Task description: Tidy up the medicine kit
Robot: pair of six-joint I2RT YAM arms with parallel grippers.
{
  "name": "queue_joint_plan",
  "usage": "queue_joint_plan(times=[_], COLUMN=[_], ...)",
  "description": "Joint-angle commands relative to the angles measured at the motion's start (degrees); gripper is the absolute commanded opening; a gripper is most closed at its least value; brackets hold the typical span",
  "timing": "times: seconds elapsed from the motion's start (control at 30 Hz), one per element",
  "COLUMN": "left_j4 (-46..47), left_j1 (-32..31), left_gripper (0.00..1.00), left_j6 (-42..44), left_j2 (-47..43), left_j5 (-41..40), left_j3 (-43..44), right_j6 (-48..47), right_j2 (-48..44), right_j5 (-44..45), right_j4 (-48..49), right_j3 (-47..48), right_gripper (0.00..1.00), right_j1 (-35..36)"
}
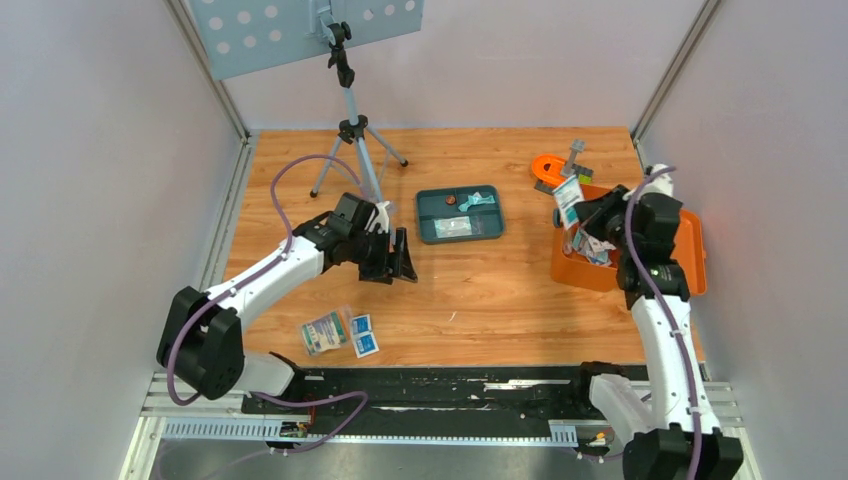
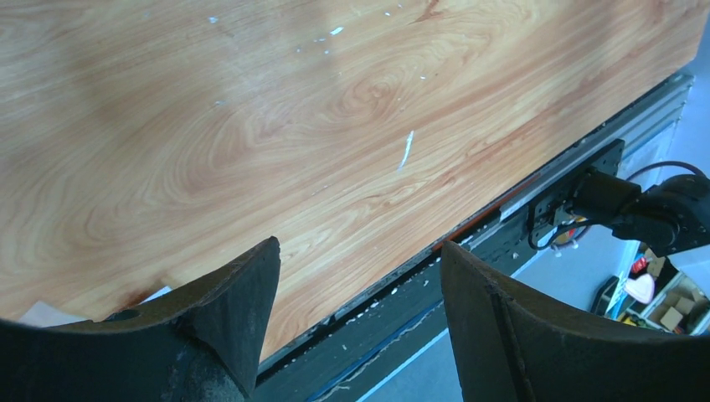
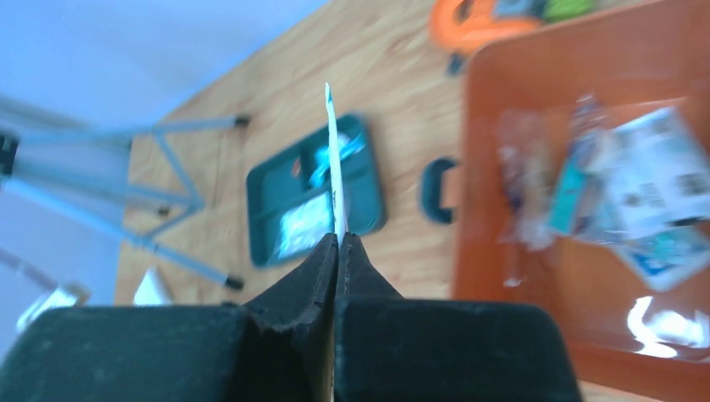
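Medicine packet [image 1: 567, 199] is pinched tight in the right gripper [image 3: 337, 244], up over the left side of the orange bin [image 1: 697, 250]. More packets [image 3: 645, 193] lie in that bin. The green tray [image 1: 490, 222] sits in the middle of the wooden table [image 1: 500, 300]. The left gripper [image 2: 360, 310] hangs over bare wood, fingers spread wide, holding nothing. Loose packets [image 1: 325, 333] lie near the left arm.

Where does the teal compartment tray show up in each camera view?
Top external: teal compartment tray at mid-table, right of the tripod.
Left wrist: not in it.
Right wrist: centre-left, behind the packet in the right claw.
Shared landmark: the tripod, left of the tray in both.
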Motion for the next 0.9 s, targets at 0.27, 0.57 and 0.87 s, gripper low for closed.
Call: queue_joint_plan(times=[0.27,0.57,0.87], left_j4=[-1.74,-1.70,-2.92], left_j1=[2.47,3.47,5.97], left_gripper=[0.78,0.78,0.79], left_j6=[0.96,0.82,0.32], left_j2=[-3.19,-3.30,-4.60], left_j5=[-3.53,-3.70,-5.57], left_j3=[1.55,1.11,0.80], right_j6=[3.18,4.36,4.80], right_j2=[4.51,9.23,11.99], right_j5=[3.13,-4.53,-4.88], right_j4=[6.66,17.89,18.11], right_j3=[-2.15,-9.20,-7.14], right_gripper=[0.00,0.00,0.37], right_j1=[-17.04,-22.98,-23.40])
